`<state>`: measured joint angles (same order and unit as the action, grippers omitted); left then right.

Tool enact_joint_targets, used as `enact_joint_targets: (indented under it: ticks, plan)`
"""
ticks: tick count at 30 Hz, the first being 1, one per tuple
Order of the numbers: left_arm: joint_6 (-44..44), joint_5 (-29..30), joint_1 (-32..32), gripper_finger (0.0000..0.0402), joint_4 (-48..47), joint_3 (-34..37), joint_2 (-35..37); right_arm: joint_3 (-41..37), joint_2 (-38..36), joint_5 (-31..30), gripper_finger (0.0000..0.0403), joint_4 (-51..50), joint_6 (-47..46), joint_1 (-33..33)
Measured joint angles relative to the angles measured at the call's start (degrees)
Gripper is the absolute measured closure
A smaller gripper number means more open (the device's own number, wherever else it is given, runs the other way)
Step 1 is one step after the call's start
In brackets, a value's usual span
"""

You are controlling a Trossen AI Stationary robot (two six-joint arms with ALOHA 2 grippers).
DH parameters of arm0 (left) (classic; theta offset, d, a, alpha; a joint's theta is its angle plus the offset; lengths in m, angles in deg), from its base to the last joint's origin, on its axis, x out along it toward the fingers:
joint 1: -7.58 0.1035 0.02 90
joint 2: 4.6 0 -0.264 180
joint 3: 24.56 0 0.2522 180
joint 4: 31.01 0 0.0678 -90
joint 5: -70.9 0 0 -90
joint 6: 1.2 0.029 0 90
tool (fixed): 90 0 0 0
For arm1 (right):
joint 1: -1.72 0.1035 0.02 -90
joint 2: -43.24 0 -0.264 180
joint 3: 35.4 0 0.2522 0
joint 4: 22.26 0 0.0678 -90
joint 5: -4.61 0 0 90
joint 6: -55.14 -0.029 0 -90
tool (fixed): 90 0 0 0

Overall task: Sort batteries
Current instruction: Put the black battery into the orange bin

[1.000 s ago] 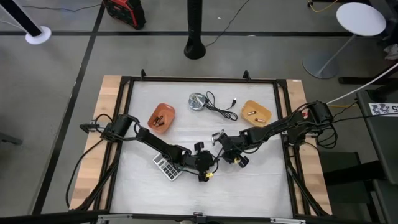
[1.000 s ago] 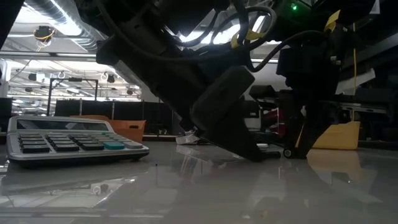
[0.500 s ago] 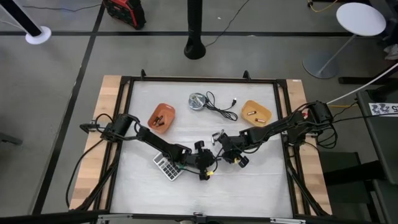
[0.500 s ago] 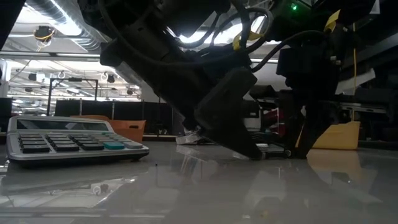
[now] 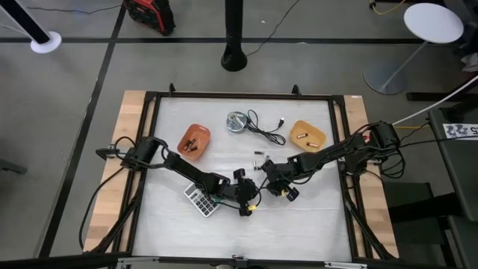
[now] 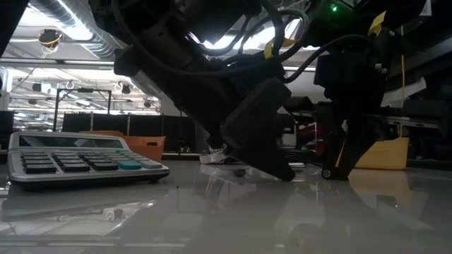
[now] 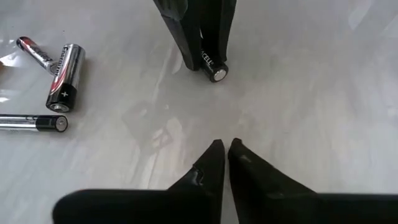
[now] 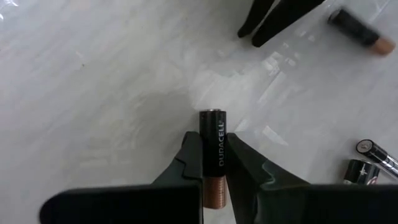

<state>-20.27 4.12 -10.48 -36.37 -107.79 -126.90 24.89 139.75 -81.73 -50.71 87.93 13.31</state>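
My right gripper (image 8: pixel 213 163) is shut on a black and copper Duracell battery (image 8: pixel 214 140) near the table's middle (image 5: pixel 263 177). My left gripper (image 7: pixel 225 147) is shut on nothing and points at it from a short way off (image 5: pixel 252 200). In the left wrist view, three loose batteries (image 7: pixel 64 77) lie flat on the white table beside the right gripper. They show as small specks (image 5: pixel 258 156) in the high view. A dark, copper-ended battery (image 8: pixel 359 30) lies farther off. The low view shows the left gripper (image 6: pixel 263 144) large and the right gripper (image 6: pixel 337 152) behind it. My right gripper pinches the Duracell battery between its two fingers, around the black half. The black end (image 8: pixel 211 117) sticks out past the fingertips, along the fingers. The fingers come slanting down from above (image 7: pixel 198 37). I cannot tell whether the battery's free end (image 7: pixel 217 73) touches the table.
An orange tray (image 5: pixel 194 142) at far left and a yellow tray (image 5: pixel 308 135) at far right each hold batteries. Between them lie a round silver disc (image 5: pixel 237 121) and a black cable (image 5: pixel 266 128). A calculator (image 5: pixel 200 200) lies under the left arm (image 6: pixel 78 159).
In the high view, one of the loose batteries has shifted and now shows apart from the others. In the low view, the left gripper's fingertip has slid a little along the table. The left gripper has closed, and the right stays shut.
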Motion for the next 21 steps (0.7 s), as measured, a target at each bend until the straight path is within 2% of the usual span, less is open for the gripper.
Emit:
enact_joint_targets:
  ticks: [4,8,10,14,17,21]
  plan:
    - [3.0,-0.3,-0.3,0.0369,-1.1,0.1,1.5,0.0,0.0,0.0,0.037,0.0,0.0,0.0]
    - [4.8,-0.3,0.0,0.0339,-2.9,0.1,6.9,0.0,0.0,0.0,0.037,0.0,0.0,0.0]
    - [5.0,-0.1,0.2,0.0319,-6.7,0.0,10.6,0.0,0.0,0.0,0.037,-0.1,0.0,0.0]
    - [4.7,0.1,0.3,0.0282,-21.0,0.0,16.3,0.0,0.0,0.0,0.037,0.0,0.0,0.0]
    - [-0.7,-0.4,0.3,0.0265,-31.0,0.0,19.2,0.0,0.0,0.0,0.037,0.0,0.0,0.0]
    - [-16.3,-2.6,0.8,0.0253,-41.7,0.0,19.6,0.0,0.0,0.0,0.037,0.1,0.0,0.0]
